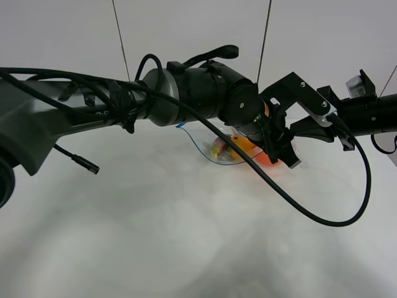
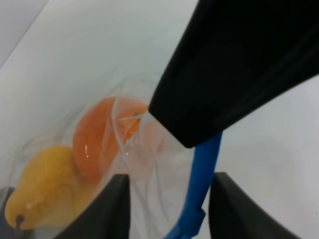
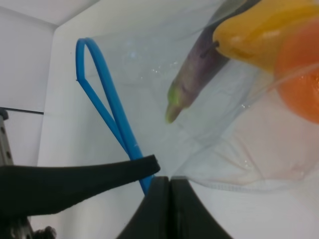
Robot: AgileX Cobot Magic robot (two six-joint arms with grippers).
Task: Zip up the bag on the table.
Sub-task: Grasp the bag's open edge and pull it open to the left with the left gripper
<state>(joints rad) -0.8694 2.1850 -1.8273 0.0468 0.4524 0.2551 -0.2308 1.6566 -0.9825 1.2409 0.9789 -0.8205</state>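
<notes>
The clear bag lies on the white table, mostly hidden behind my left arm. A yellow pear, an orange and a purple eggplant show through it. Its blue zipper strip splits into an open loop at the far end. My right gripper is shut on the zipper edge at the near end. My left gripper is open, its fingers on either side of the blue strip, right beside the right gripper's fingers. In the exterior view both grippers meet near the orange.
A loose black cable with a plug hangs from the left arm over the table. Another cable loops down low from the arms at the right. Two thin dark lines run up the grey back wall.
</notes>
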